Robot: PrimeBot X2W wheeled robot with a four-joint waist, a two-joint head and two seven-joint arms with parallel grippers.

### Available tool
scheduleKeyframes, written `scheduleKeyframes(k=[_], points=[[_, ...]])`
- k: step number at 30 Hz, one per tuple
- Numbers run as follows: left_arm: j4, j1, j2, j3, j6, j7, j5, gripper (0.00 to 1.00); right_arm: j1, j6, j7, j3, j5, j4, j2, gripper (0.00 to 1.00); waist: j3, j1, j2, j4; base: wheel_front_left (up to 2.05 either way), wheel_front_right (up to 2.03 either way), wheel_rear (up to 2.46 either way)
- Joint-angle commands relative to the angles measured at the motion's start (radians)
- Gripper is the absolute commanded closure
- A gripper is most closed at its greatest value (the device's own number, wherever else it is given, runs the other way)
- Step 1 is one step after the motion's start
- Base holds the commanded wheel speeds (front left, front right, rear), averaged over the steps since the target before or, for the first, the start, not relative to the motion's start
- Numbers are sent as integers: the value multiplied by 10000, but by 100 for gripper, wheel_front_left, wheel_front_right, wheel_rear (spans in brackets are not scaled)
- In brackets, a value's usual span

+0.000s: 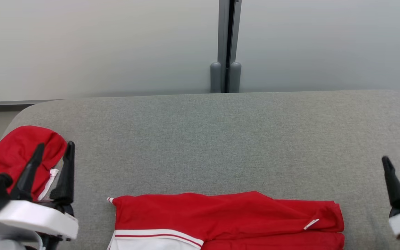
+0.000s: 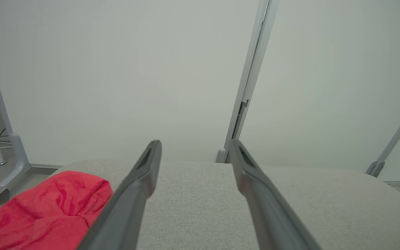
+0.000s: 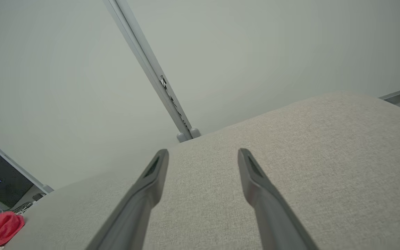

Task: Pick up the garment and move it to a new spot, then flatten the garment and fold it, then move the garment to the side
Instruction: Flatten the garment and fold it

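Looking down from the head camera, I have the red garment (image 1: 227,218) lying flat at 6 o'clock on the grey bench (image 1: 221,139), its white band toward 7 o'clock and its near part cut off by the frame edge. A crumpled red heap (image 1: 16,152) sits at 9 o'clock on the bench corner. The left gripper (image 1: 55,146) hangs at 8 o'clock, its fingers spread and overlapping the heap; the right gripper (image 1: 396,163) hangs at 4 o'clock, also spread and well apart from the garment.

From the left wrist, the left gripper (image 2: 194,146) is wide apart and empty above the bench (image 2: 193,208), with the heap (image 2: 47,211) at 8 o'clock and a grey post (image 2: 252,69) at 1 o'clock.

From the right wrist, the right gripper (image 3: 203,154) is parted and empty over the bench (image 3: 325,156), with the heap (image 3: 0,229) far off at 8 o'clock.
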Motion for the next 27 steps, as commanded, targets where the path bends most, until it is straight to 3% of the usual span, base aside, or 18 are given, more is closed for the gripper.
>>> scheduleKeyframes(k=[1, 6, 11, 17, 27], points=[[-45, 187, -119, 131, 88, -70, 165, 0, 213, 9, -37, -165, -141, -103, 100, 0, 4, 0, 0, 20, 0, 0, 0], [-399, 1582, -1659, 1392, 290, -85, 1816, 0, 1730, 9, 82, -1190, -1324, -682, 1183, 0, 10, 0, 0, 90, 0, 0, 0], [-397, 2467, -2681, 2117, -480, -83, 2737, 0, 2280, 9, 1226, -1656, -2397, -1130, 2181, 0, 121, 0, 0, 124, 0, 0, 0], [-120, 2485, -2987, 2164, -987, -85, 3076, 0, 2257, 9, 2849, -2261, -3297, -494, 3136, 0, 111, 0, 0, 182, 0, 0, 0], [133, 2339, -3174, 1974, -1234, -84, 3207, 0, 2205, 9, 4639, -3363, -3848, 387, 4381, 0, 93, 0, 0, 427, 0, 0, 0]])
